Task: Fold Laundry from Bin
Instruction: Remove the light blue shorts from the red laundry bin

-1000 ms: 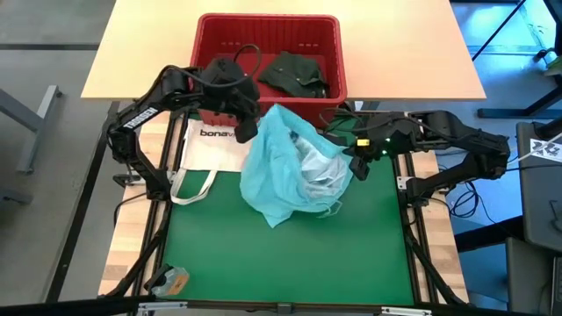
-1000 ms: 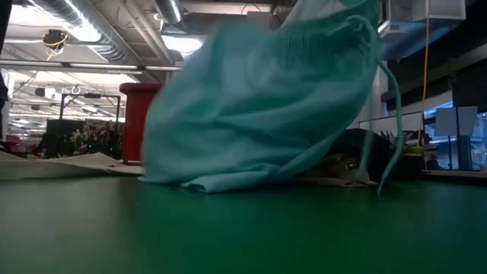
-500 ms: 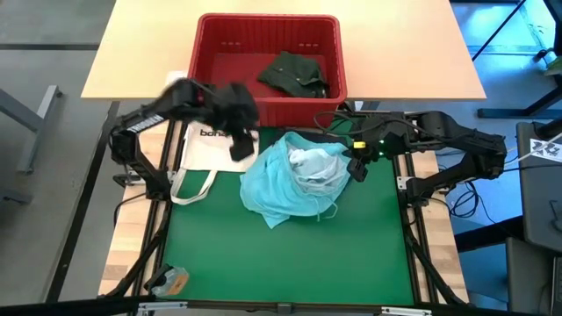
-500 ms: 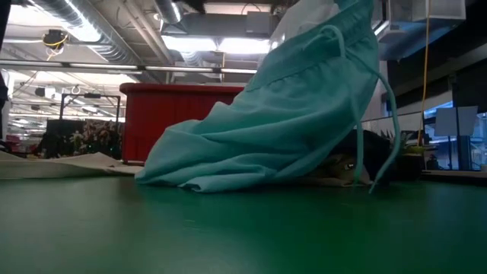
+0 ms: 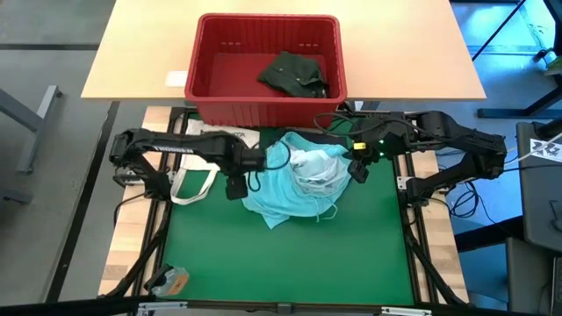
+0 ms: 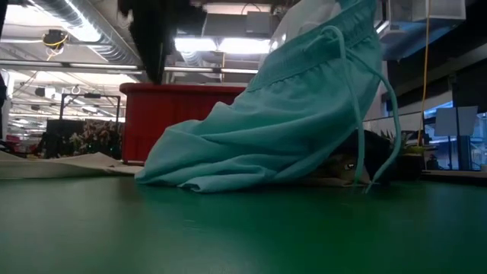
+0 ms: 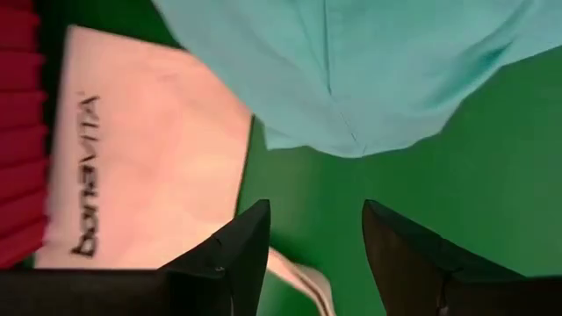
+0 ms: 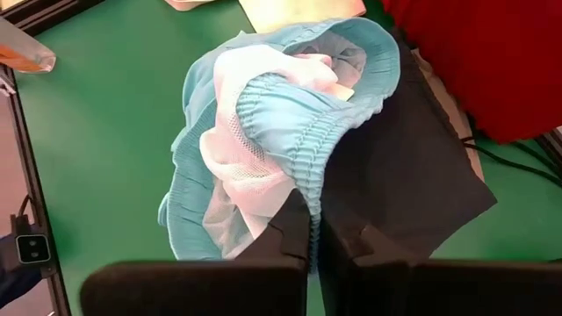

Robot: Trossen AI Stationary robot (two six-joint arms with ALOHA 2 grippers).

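The light turquoise garment (image 5: 285, 184), shorts with a white mesh lining and a drawstring, lies heaped on the green mat (image 5: 290, 263). Its waistband end is raised at the right, as the low view (image 6: 304, 99) shows. My right gripper (image 5: 356, 167) is shut on that waistband. My left gripper (image 5: 235, 186) is open and empty above the mat, just left of the heap's edge (image 7: 351, 140). A dark green garment (image 5: 294, 75) lies in the red bin (image 5: 263, 112). A dark cloth (image 8: 413, 175) lies under the turquoise garment. My right gripper pinches the gathered elastic waistband (image 8: 303, 180) of the turquoise garment between its two shut fingers (image 8: 294, 228). It comes from the table's right side, slanting down. The waistband end is held up off the mat, and the rest slopes down and rests on the mat (image 6: 198, 179).
The white "bonaVITA" tote bag (image 5: 206, 149) lies flat on the mat's far left corner, near the bin, its strap (image 5: 189, 189) beside my left gripper. A small packet (image 5: 171, 281) lies at the mat's near left corner. The mat's near half (image 5: 290, 263) is bare.
My left gripper has let go of the turquoise garment and gone down and toward the table's near edge, from beside the bin's near wall to the mat. The garment's left part has fallen and lies slumped on the mat; the right part stays held up.
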